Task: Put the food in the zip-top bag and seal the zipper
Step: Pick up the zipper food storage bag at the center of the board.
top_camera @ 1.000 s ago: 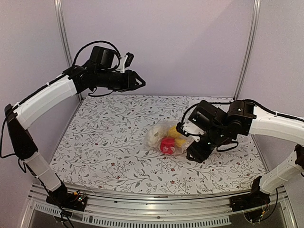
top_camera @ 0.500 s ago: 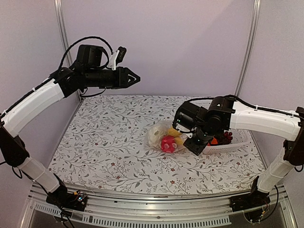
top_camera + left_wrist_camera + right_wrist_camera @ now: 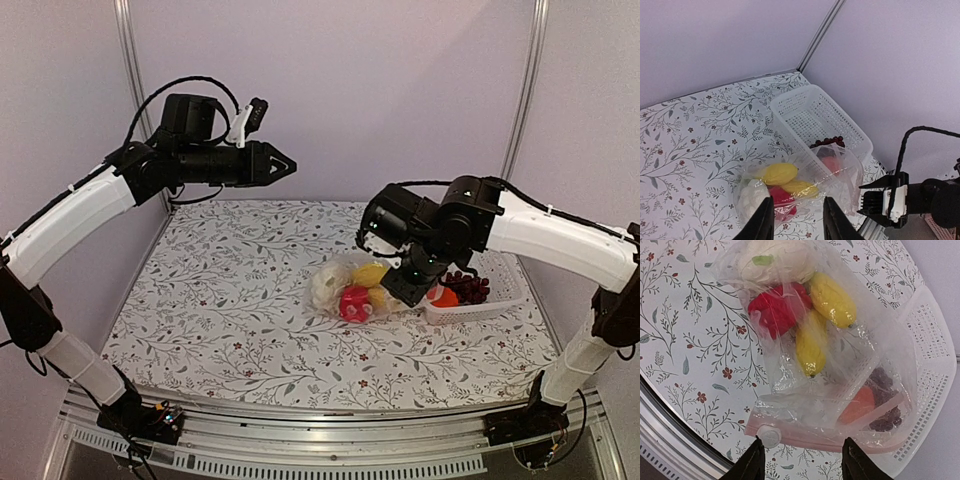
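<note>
Right of the worktop (image 3: pixel 220 300) centre lies the zip-top bag (image 3: pixel 800 407) with food (image 3: pixel 777 310) inside, its mouth end over the white basket (image 3: pixel 932 365). Left fingers (image 3: pixel 765 222) and right fingers (image 3: pixel 754 465) stand apart, empty.

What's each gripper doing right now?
Left gripper: jaws open, empty, up in the air.
Right gripper: jaws open, empty, above the zip-top bag.

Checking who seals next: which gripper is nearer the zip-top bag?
Right. The right gripper hovers over the mouth end of the zip-top bag; the left gripper is raised high, far back-left of it.
</note>
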